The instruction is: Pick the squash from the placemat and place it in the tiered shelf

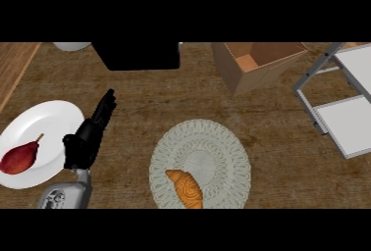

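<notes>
An orange squash (pixel 186 189) lies on the near part of a round grey woven placemat (pixel 210 147), its lower end cut off by the view's bottom edge. The tiered shelf (pixel 348 110), grey-framed with white boards, stands at the right edge. My left hand (pixel 85 139) is at the left, fingers straight and pointing away, open and holding nothing, between the plate and the placemat. My right hand does not show.
A white plate (pixel 51 122) at the left holds a dark red pear (pixel 20 157). An open cardboard box (pixel 253 63) stands at the back, a black block (pixel 138 55) left of it, and a pale round object (pixel 71 46) at the far left.
</notes>
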